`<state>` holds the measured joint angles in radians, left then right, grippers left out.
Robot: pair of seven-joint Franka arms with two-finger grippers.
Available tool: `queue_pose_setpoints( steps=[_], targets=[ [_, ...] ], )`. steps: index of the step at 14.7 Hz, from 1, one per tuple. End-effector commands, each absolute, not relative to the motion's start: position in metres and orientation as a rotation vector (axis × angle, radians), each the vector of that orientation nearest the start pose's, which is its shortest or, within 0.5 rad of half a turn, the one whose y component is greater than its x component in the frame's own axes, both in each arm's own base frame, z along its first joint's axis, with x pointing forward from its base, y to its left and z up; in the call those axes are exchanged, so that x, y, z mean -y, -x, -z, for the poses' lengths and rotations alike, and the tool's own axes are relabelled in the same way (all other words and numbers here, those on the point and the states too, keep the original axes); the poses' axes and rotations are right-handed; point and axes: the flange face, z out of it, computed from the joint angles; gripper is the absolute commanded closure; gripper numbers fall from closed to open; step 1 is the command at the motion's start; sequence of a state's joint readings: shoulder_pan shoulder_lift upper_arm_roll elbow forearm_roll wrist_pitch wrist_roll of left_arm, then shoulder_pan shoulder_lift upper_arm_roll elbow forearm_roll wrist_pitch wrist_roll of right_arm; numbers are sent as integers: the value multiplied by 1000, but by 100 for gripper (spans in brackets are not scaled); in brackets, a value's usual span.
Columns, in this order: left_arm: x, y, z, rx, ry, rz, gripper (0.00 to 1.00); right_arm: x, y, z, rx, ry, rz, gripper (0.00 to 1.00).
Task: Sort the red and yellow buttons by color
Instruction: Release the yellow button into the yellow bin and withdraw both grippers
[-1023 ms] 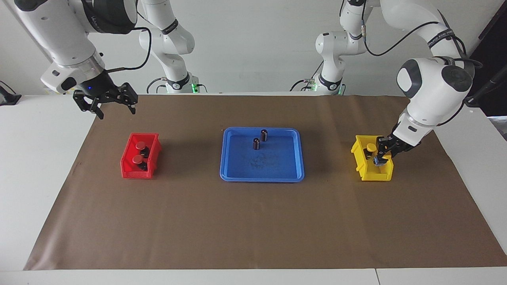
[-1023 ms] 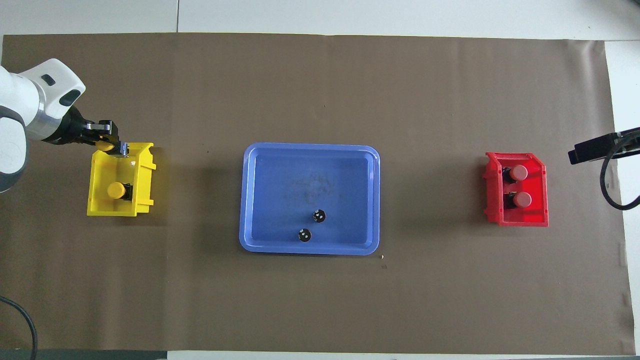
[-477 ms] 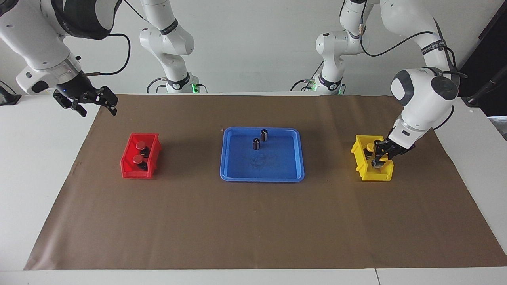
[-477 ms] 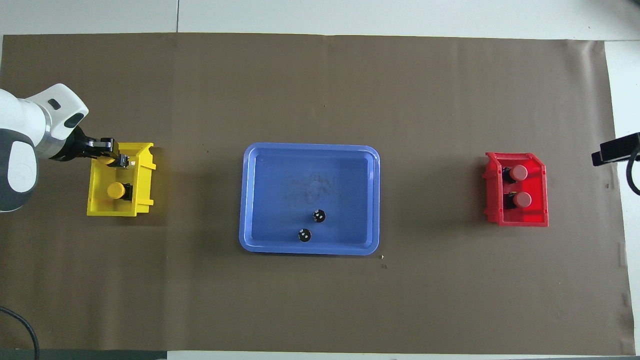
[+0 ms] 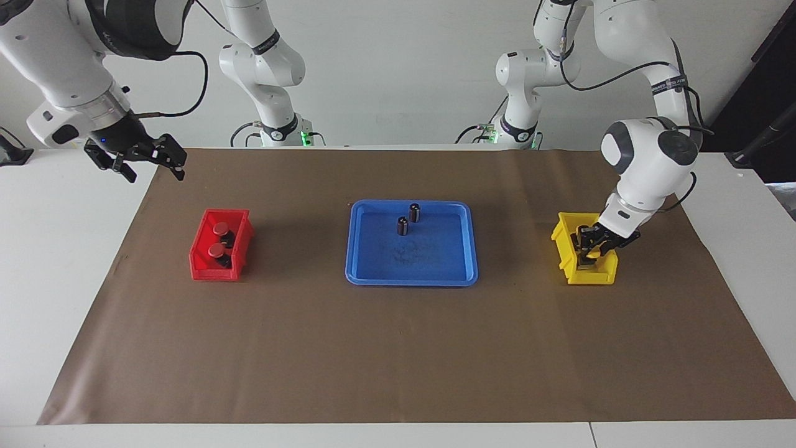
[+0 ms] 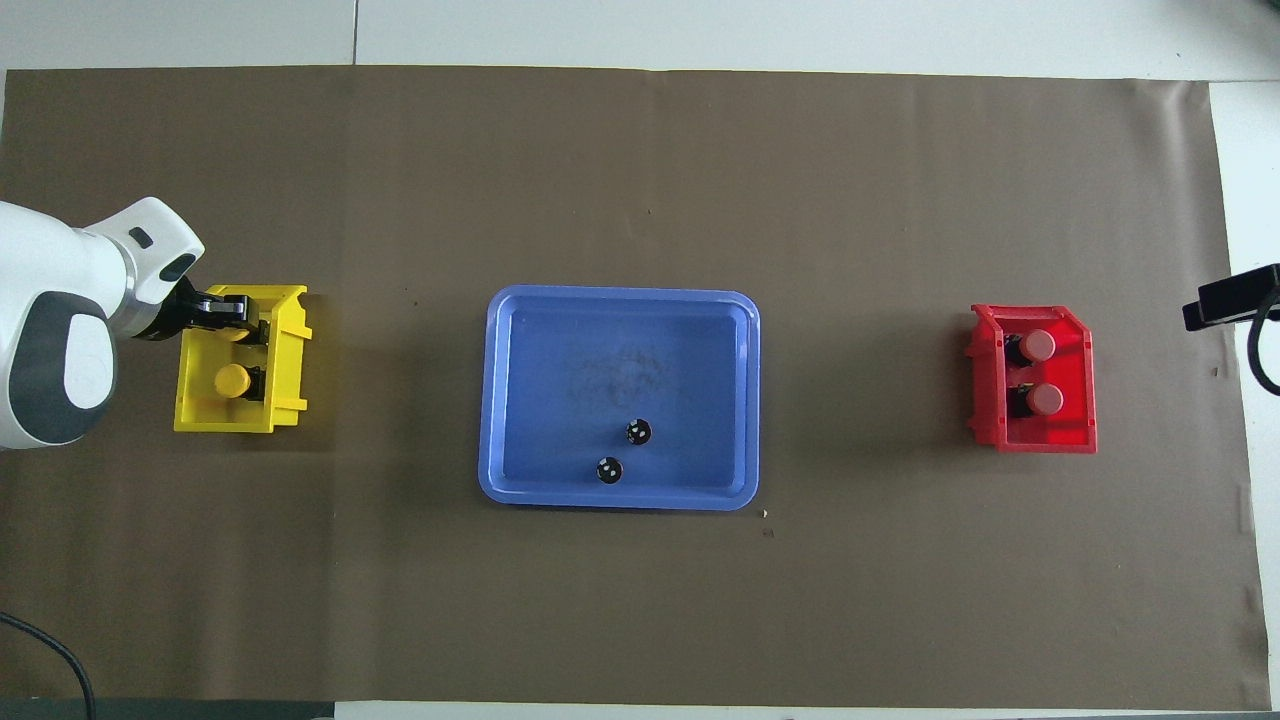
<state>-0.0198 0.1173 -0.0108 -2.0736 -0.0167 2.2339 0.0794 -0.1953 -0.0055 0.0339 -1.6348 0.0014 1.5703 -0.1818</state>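
A white table (image 5: 56,261) carries a brown mat (image 5: 398,348) reaching nearly to its edges, and on the mat sit a red bin (image 5: 202,261) toward the right arm's end, a blue tray (image 5: 411,270) mid-table, and a yellow bin (image 5: 563,239) toward the left arm's end.

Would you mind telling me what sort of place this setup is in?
Probably a robotics lab bench: two white robot arms mounted at a table covered with brown paper, with a blue tray between a red bin and a yellow bin.
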Motion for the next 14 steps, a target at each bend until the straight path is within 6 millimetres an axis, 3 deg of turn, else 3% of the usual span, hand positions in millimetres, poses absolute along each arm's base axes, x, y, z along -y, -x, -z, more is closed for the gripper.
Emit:
queue_pose_setpoints(
  steps=[1, 3, 5, 7, 9, 12, 14],
  targets=[
    [16, -574, -388, -156, 3166, 109, 37, 86, -542, -602, 20, 3153, -77, 0],
    [18, -583, -417, -140, 3190, 84, 34, 84, -542, -601, 23, 3153, -79, 0],
    [20, -597, -480, -160, 3203, 51, 0, 80, -543, -606, -6, 3152, -71, 0],
    [20, -600, -541, -176, 3207, 39, 0, 77, -545, -606, -33, 3152, -71, 0],
    [22, -599, -588, -188, 3196, 96, 0, 71, -545, -606, -17, 3149, -92, 0],
    [23, -582, -632, -210, 3174, -3, 0, 70, -547, -608, -14, 3151, -80, 0],
    [24, -578, -638, -219, 3173, -27, 0, 70, -546, -608, -14, 3152, -87, 0]
  ],
)
